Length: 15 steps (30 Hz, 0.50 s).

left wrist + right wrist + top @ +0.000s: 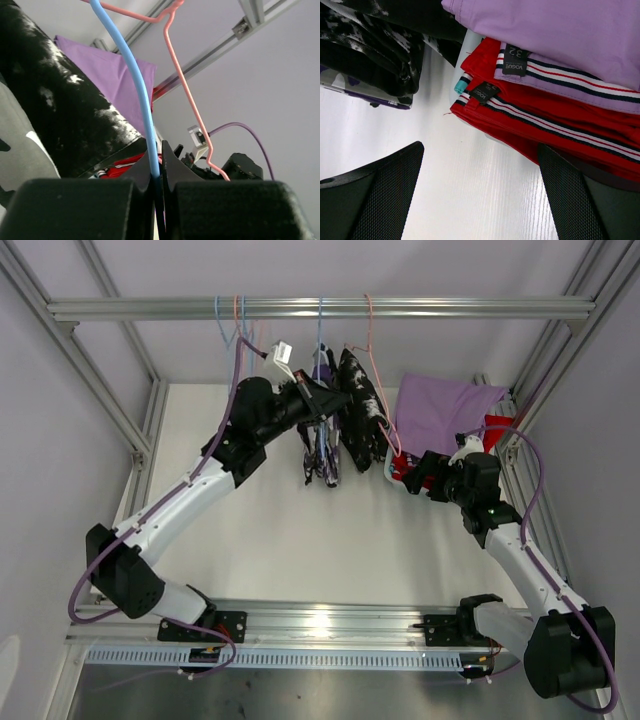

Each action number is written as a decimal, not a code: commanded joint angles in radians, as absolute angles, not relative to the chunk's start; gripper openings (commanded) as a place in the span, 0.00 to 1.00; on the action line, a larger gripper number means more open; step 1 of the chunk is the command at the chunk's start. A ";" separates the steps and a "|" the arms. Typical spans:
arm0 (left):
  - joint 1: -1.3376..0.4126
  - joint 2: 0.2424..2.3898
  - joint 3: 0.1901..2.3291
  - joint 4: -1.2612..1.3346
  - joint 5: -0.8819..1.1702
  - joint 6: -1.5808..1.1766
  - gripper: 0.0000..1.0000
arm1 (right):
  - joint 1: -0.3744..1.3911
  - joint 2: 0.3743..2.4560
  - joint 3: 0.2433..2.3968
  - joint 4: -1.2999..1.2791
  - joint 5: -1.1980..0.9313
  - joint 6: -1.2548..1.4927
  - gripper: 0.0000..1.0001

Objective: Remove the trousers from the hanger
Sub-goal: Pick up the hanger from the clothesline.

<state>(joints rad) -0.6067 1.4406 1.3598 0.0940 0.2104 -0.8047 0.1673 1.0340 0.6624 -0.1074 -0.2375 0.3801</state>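
Note:
My left gripper (318, 398) is shut on the wire of a blue hanger (140, 85) that hangs from the top rail (450, 307); its jaws pinch the wire in the left wrist view (160, 172). The purple-white-black print trousers (322, 452) hang from that hanger. The black trousers with white blotches (360, 412) hang beside them on a pink hanger (372, 340). Lilac trousers (445, 408) lie on red trousers (545, 120) at the back right of the table. A teal edge (460, 87) shows in that pile. My right gripper (480, 200) is open and empty, low over the table beside the red trousers.
Several bare hangers, blue (222, 325) and pink (240, 320), hang at the left of the rail. Aluminium frame posts stand at both sides. The white table (300, 540) lies below. A white camera (281, 350) sticks up by the left wrist.

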 commanded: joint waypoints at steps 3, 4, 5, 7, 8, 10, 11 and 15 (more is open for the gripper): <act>-0.615 1.339 1.497 0.210 0.129 -0.652 0.00 | 0.178 1.028 0.695 -0.106 -0.241 0.361 0.99; -0.615 1.344 1.509 0.200 0.121 -0.643 0.00 | 0.178 1.026 0.696 -0.106 -0.239 0.360 0.99; -0.614 1.347 1.540 0.181 0.115 -0.632 0.00 | 0.178 1.028 0.696 -0.107 -0.238 0.359 0.99; -0.612 1.350 1.563 0.143 0.111 -0.604 0.00 | 0.179 1.028 0.695 -0.109 -0.236 0.359 0.99; -0.612 1.345 1.574 0.126 0.103 -0.597 0.00 | 0.179 1.028 0.695 -0.106 -0.236 0.359 0.99; -0.612 1.335 1.572 0.120 0.097 -0.574 0.00 | 0.183 1.032 0.695 -0.104 -0.239 0.359 0.99; -0.611 1.325 1.575 0.103 0.095 -0.568 0.00 | 0.183 1.035 0.695 -0.104 -0.239 0.359 0.99; -0.607 1.293 1.578 0.068 0.086 -0.535 0.00 | 0.190 1.046 0.695 -0.095 -0.247 0.356 1.00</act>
<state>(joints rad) -0.6075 1.4067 1.4704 -0.1017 0.1043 -0.6468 0.1818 1.0374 0.6624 -0.1093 -0.2379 0.3794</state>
